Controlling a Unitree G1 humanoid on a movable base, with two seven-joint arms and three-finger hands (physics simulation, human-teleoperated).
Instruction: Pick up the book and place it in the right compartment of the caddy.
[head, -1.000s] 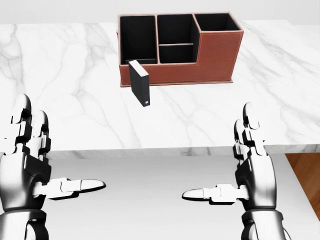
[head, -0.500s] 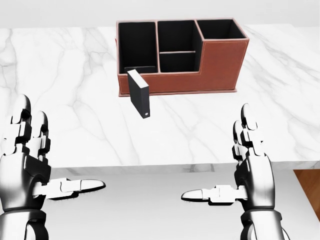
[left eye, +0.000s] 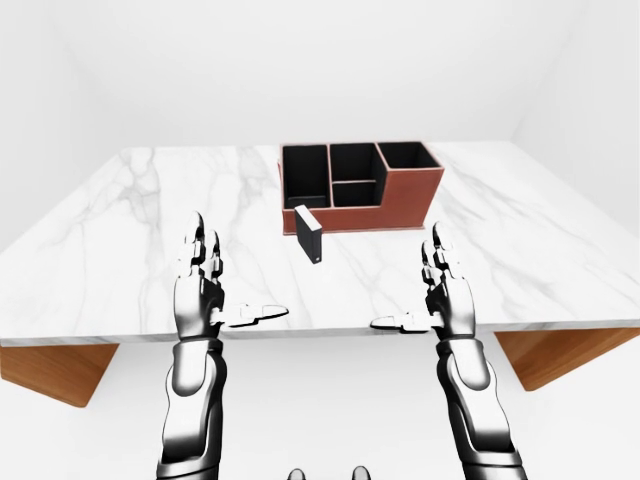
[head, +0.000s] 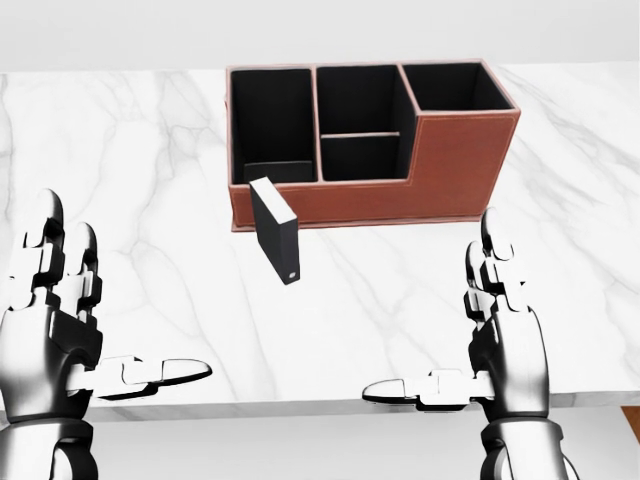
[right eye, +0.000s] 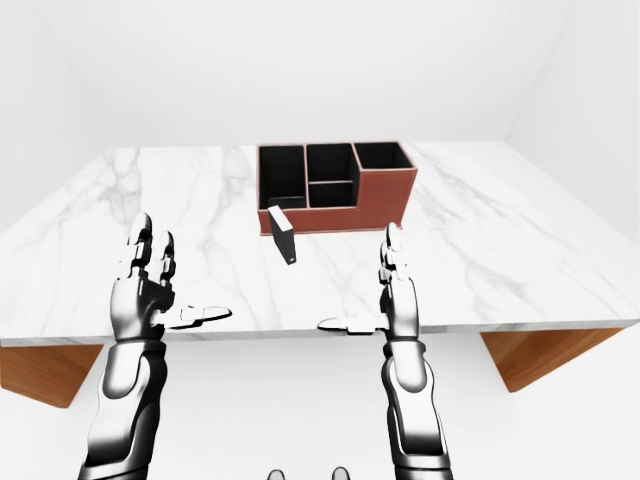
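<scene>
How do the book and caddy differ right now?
The book is a slim black slab standing on the marble table; the caddy is a wide reddish-brown box, open-topped, split into compartments. The book is far smaller and stands against the caddy's near-left corner. Both sit untouched, beyond both open hands.

book on table, just below caddy in head view

The caddy is seen close and steeply from above in the head view; farther, shallower eye views share it, barely offset sideways.
</scene>
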